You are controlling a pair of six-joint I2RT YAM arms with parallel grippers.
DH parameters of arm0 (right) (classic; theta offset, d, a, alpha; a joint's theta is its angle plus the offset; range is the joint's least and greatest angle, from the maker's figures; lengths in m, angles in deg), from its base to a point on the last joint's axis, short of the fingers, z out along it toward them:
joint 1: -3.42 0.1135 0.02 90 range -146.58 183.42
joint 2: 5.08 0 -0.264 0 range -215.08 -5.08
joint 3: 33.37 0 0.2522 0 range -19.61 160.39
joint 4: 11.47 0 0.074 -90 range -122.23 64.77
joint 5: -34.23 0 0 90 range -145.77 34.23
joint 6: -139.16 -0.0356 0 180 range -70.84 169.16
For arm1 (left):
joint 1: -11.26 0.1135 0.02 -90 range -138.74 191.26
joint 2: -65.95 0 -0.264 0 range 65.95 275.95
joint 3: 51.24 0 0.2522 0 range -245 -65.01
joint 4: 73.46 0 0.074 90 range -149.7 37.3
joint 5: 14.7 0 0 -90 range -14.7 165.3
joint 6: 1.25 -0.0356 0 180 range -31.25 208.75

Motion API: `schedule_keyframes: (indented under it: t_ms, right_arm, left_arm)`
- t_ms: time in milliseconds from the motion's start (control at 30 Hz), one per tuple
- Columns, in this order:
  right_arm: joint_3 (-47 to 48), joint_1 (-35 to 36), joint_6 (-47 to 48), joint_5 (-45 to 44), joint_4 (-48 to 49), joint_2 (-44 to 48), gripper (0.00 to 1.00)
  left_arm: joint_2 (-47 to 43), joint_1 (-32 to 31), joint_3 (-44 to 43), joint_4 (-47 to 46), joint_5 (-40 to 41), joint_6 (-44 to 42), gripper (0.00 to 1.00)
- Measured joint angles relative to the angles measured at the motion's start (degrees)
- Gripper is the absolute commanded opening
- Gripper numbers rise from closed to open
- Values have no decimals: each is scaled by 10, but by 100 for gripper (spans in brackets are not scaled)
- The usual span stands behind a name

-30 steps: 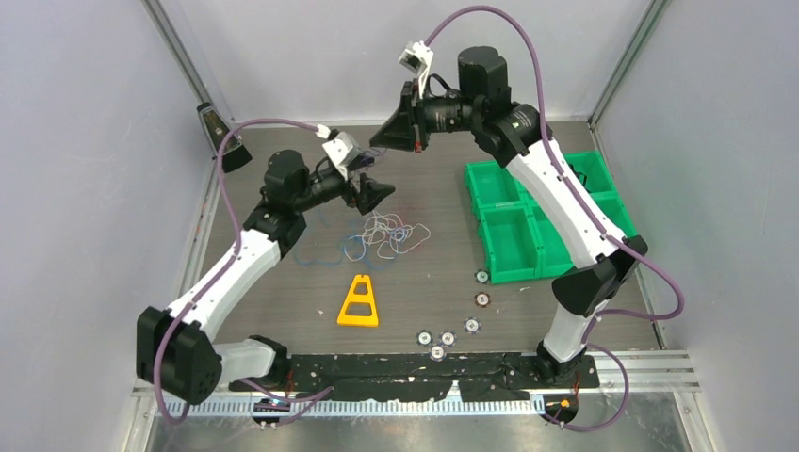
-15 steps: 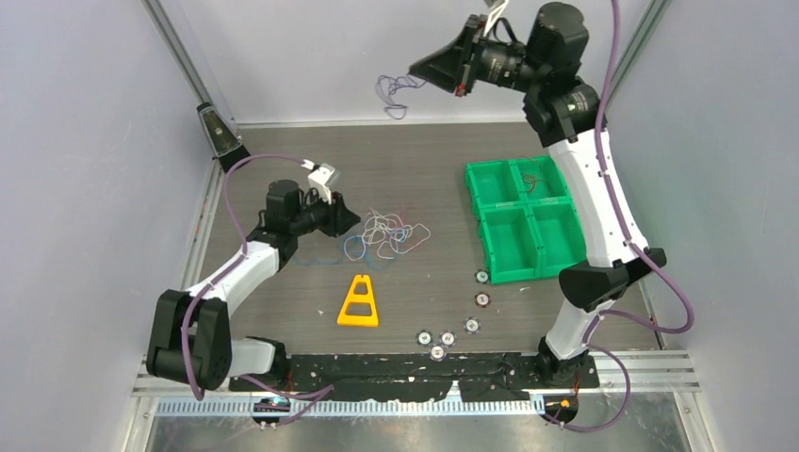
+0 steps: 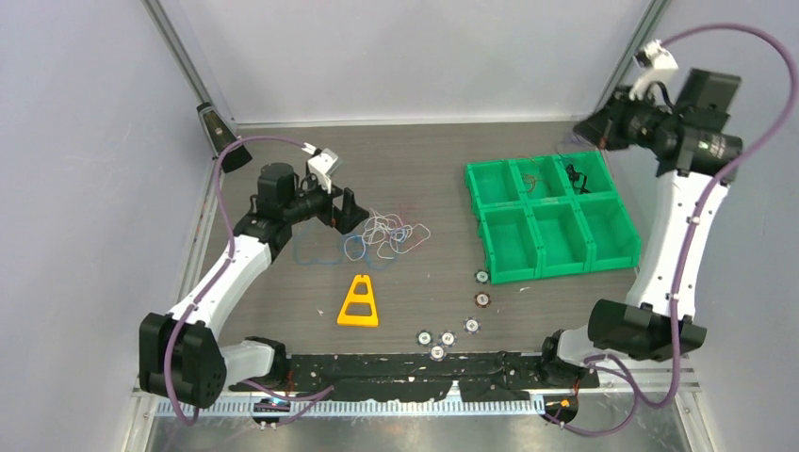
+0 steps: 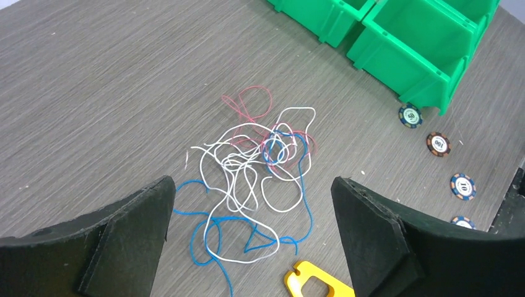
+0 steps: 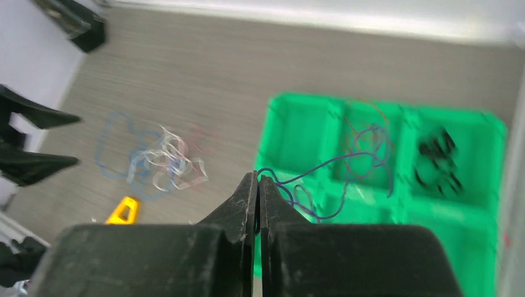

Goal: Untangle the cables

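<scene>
Left pincer (image 4: 252, 185) is spread wide over the desk (image 4: 93, 74), gripping nothing. Between its two black fingers I'm looking down at the cables (image 4: 260, 154). They're a loose tangle of white, blue and red loops lying flat on the desk, left of the green bin (image 3: 479, 202) and apart from it. A yellow triangular piece (image 3: 359, 301) lies just on the near side of the tangle, and poker chips (image 3: 482, 299) are scattered off the bin's near corner.

Right pincer (image 5: 257, 178) is high over the bin, pressed together and pinching a blue strand (image 5: 328, 164) at the very tips. That strand loops out over the bin's back compartments, well apart from the tangle. I cannot tell whether its lower end touches the bin.
</scene>
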Motion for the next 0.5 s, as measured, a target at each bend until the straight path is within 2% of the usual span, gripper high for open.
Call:
schedule_keyframes:
  t_ms: [67,200,500]
  right_arm:
    - [-39,-61,52,-5,-49,30,5]
    - [-88,-134,127,-9,-118,53,5]
    - [-162,-180,248,-66,-159,30,6]
  left_arm:
    - [0,-4,-8,11,-2,-4,100]
    - [4,-12,-12,27,-7,-5,100]
    - [7,-19,-15,45,-9,-5,100]
